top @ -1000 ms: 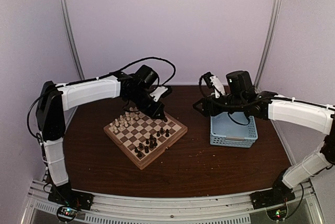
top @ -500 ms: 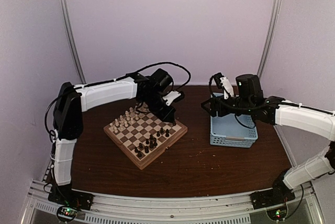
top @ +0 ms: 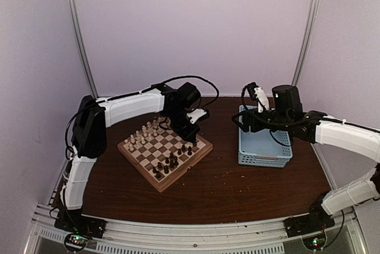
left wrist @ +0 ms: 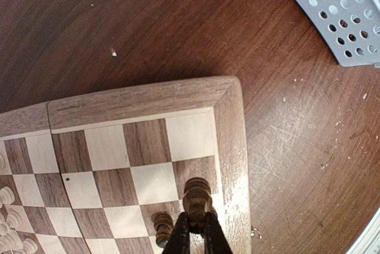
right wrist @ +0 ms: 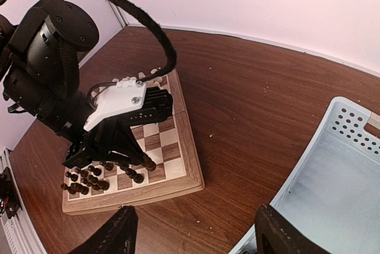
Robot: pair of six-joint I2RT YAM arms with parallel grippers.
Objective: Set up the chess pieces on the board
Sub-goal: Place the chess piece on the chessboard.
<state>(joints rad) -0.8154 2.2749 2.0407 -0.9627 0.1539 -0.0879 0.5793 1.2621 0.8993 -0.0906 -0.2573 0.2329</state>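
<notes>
The left tool [left wrist: 196, 233] was clamped narrowly on a dark brown turned wooden chess piece [left wrist: 196, 197], at the edge squares near the 3 o'clock corner of the checkered wooden board [left wrist: 136, 97]. Other dark pieces [top: 169, 162] clustered toward its 6 o'clock corner, and cream ones [top: 140, 138] toward 10 o'clock. The right tool [right wrist: 196, 239] gaped wide, holding nothing, by the light blue plastic basket [top: 267, 147] at the 3 o'clock side of the desk [top: 237, 189].

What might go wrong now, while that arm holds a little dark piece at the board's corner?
1. The left gripper pinches the dark piece right beside a second piece. Lowering it or opening the fingers might topple that one.
2. The held piece sits close to the rim of the board, so a slip might send it rolling onto the table.
</notes>
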